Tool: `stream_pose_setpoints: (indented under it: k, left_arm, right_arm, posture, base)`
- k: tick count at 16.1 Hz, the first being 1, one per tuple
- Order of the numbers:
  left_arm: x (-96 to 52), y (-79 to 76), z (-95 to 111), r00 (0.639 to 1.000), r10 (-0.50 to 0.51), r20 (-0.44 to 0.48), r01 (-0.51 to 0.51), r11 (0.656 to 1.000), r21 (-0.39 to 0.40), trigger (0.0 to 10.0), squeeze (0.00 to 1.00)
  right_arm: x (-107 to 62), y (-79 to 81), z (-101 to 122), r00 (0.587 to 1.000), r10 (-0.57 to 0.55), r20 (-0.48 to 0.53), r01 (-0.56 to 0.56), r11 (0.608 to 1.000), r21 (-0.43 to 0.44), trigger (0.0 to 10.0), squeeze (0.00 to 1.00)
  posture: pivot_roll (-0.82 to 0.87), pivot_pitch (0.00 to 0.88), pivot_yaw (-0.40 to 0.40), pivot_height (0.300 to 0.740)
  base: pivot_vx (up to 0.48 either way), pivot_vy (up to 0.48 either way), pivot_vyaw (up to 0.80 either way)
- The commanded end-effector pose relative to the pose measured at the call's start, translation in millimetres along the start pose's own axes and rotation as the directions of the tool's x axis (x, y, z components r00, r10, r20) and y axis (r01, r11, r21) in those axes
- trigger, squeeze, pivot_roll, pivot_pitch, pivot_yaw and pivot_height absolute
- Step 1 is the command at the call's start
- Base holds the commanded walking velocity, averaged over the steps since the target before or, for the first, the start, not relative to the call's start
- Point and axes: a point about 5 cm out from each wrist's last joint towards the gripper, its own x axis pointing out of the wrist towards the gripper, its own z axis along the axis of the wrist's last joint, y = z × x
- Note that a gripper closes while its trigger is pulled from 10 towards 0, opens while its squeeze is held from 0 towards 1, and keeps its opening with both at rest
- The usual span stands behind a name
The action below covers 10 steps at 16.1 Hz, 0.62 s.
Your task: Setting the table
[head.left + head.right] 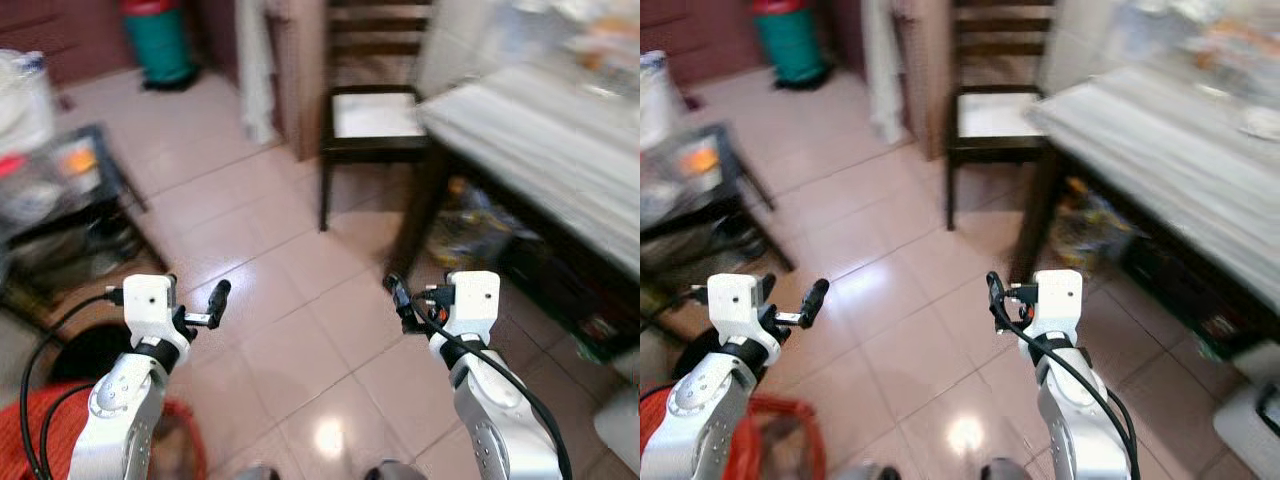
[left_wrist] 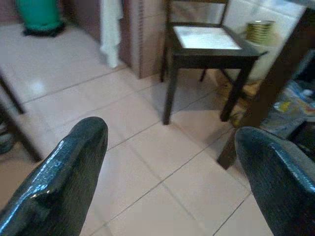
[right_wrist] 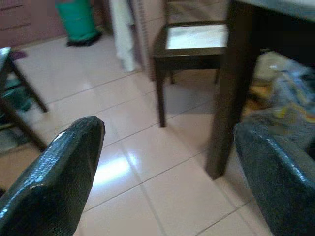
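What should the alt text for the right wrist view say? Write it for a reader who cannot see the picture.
The right hand, its two black fingers spread open and empty, hangs above a glossy pinkish tiled floor. Ahead stands a dark wooden chair with a pale seat, beside the dark leg of a wooden table. A green bin stands far back.

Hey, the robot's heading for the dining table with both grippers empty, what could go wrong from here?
The dark table leg stands close ahead of the open right gripper, so that arm might clip it. Bags and clutter under the table could snag a foot. The chair narrows the gap ahead. The head views are blurred, so judging clearance may be unreliable.
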Motion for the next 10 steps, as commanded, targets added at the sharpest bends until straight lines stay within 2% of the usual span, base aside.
stream_pose_setpoints:
  k: [1,3,4,5,6,10]
  left_arm:
    - [-1.0,-4.8,-5.2,1.0,0.004,-0.016,-0.004,1.0,-0.006,10.0,0.0]
    - [-0.4,0.4,-10.5,0.995,0.084,-0.054,-0.084,0.996,0.01,10.0,0.0]
    - [0.7,2.0,-12.4,0.991,0.111,-0.073,-0.112,0.994,-0.014,10.0,0.0]
    - [1.2,1.8,-13.0,0.99,0.108,-0.09,-0.112,0.993,-0.04,10.0,0.0]
    - [1.7,1.9,-10.9,0.99,0.11,-0.084,-0.113,0.993,-0.034,10.0,0.0]
    - [4.1,-0.8,-5.8,0.993,0.104,-0.059,-0.104,0.995,-0.004,10.0,0.0]
  right_arm:
    - [-2.5,-7.7,-1.7,1.0,-0.025,-0.01,0.024,1.0,-0.018,10.0,0.0]
    - [-1.4,-6.8,0.6,0.999,-0.041,-0.013,0.041,0.999,-0.022,10.0,0.0]
    - [1.1,-8.3,0.7,0.997,-0.069,-0.025,0.068,0.996,-0.058,10.0,0.0]
    - [2.2,-9.2,0.4,0.997,-0.079,-0.022,0.077,0.994,-0.076,10.0,0.0]
    - [3.0,-8.3,-0.7,0.998,-0.062,-0.028,0.062,0.998,-0.017,10.0,0.0]
    - [0.7,-6.8,0.1,0.998,-0.03,-0.047,0.027,0.998,-0.062,10.0,0.0]
  posture:
    - [-0.15,0.161,0.02,0.74]
    - [-0.15,0.161,0.02,0.74]
    - [-0.15,0.158,0.015,0.74]
    - [-0.15,0.158,0.015,0.74]
    - [-0.15,0.158,0.015,0.74]
    - [-0.15,0.158,0.015,0.74]
  base:
    - [0.0,0.0,0.0]
    - [0.0,0.0,0.0]
    - [0.0,0.0,0.0]
    - [0.0,0.0,0.0]
    - [0.0,0.0,0.0]
    - [0.0,0.0,0.0]
